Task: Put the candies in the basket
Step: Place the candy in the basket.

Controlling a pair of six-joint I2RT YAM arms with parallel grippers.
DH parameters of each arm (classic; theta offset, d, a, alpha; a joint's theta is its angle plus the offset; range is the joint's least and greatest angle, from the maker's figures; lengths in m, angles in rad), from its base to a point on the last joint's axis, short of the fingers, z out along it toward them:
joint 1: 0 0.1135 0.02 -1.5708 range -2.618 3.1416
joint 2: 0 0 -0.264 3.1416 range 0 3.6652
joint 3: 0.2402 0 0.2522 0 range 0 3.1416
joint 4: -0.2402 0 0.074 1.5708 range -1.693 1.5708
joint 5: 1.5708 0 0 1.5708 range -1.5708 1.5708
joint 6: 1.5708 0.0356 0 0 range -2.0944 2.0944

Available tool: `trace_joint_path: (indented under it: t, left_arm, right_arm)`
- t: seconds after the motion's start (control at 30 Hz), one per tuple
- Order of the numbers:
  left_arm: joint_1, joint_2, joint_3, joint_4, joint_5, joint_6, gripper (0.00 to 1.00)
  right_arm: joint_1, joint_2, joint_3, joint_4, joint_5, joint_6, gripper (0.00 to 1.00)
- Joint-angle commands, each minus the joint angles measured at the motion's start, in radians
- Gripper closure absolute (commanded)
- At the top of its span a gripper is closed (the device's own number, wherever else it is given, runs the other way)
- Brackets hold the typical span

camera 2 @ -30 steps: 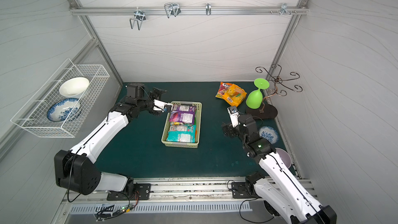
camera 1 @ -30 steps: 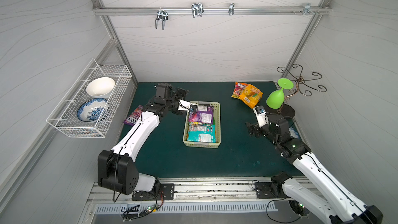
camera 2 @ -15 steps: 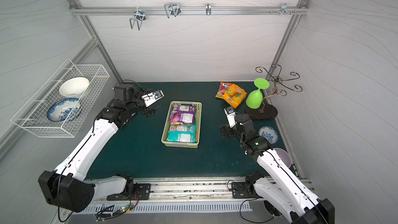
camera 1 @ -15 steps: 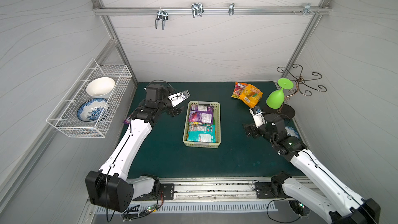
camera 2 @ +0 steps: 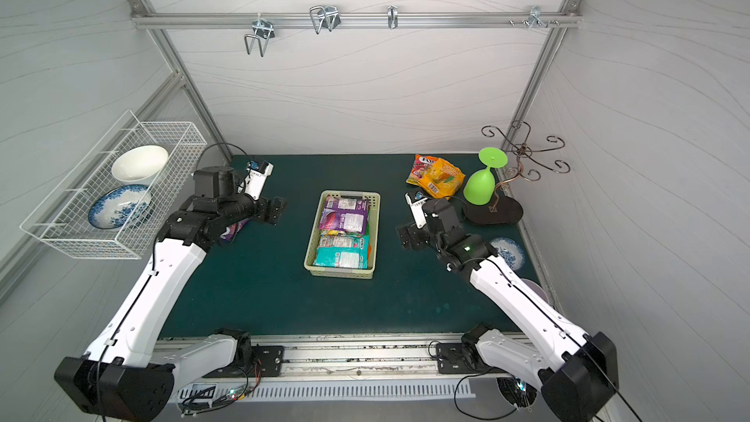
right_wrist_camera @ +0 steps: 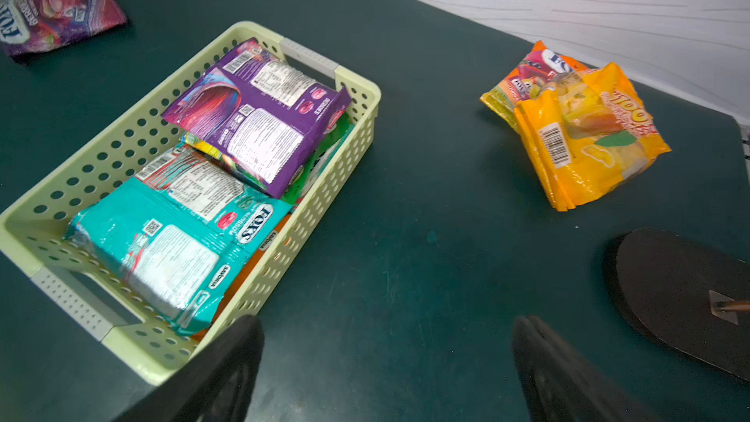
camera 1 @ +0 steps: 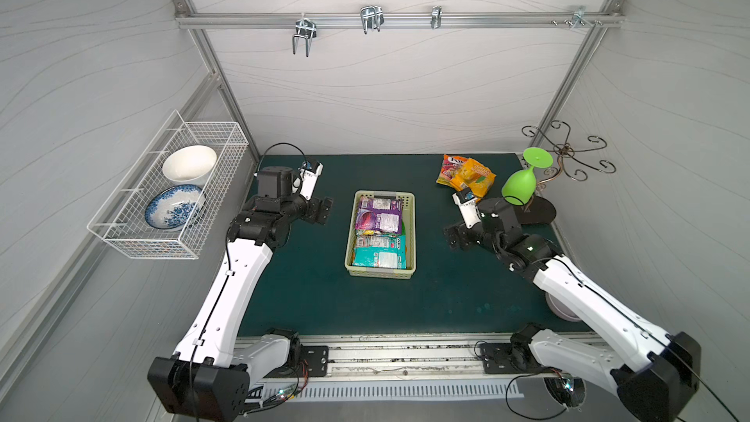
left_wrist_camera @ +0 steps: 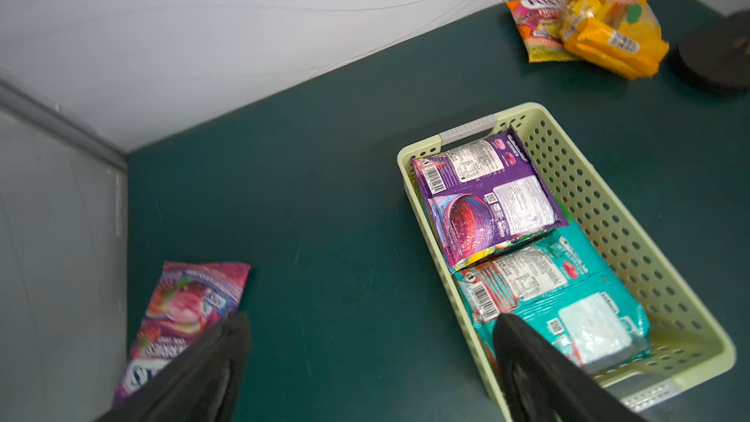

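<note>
Left arm has swung from the basket (camera 1: 411, 233) toward the mat's (camera 1: 308, 282) left edge. The left gripper (camera 1: 321, 213) and right gripper (camera 1: 455, 237) are both spread wide and empty. A purple bag (camera 1: 378, 216) and a teal bag (camera 1: 379, 258) lie in the basket, seemingly over others. The orange bags (camera 1: 466, 174) lie at the rear right, and a pink bag (left_wrist_camera: 190, 298) lies near the left gripper.

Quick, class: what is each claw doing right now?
Left claw: open, holding nothing.
Right claw: open, holding nothing.

Bright even light, soft shadows, blurred wrist-view foreground.
</note>
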Motion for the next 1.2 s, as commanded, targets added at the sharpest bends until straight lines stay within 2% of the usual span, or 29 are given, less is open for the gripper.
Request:
trace_joint_path:
  t: [0.0, 0.17, 0.3, 0.47, 0.83, 1.17]
  left_arm:
    - [0.047, -0.035, -0.004, -0.005, 0.033, -0.196, 0.02]
    - [0.105, -0.041, -0.045, 0.016, 0.012, -0.247, 0.02]
    - [0.111, -0.055, -0.067, 0.028, 0.017, -0.242, 0.02]
    - [0.112, -0.059, -0.075, 0.023, 0.036, -0.246, 0.02]
    - [0.093, -0.045, -0.070, 0.023, 0.027, -0.249, 0.02]
    - [0.074, -0.031, -0.060, 0.013, -0.009, -0.239, 0.02]
  right_arm:
    - [0.039, 0.053, 0.060, -0.015, 0.016, 0.058, 0.01]
    - [0.115, 0.168, 0.134, 0.006, 0.026, 0.074, 0.01]
    - [0.173, 0.276, 0.191, 0.045, 0.011, 0.093, 0.02]
    - [0.232, 0.457, 0.344, 0.023, 0.033, 0.073, 0.02]
    - [0.235, 0.885, 0.742, -0.023, 0.002, 0.109, 0.18]
    - [0.192, 1.120, 0.975, -0.054, -0.065, 0.199, 0.40]
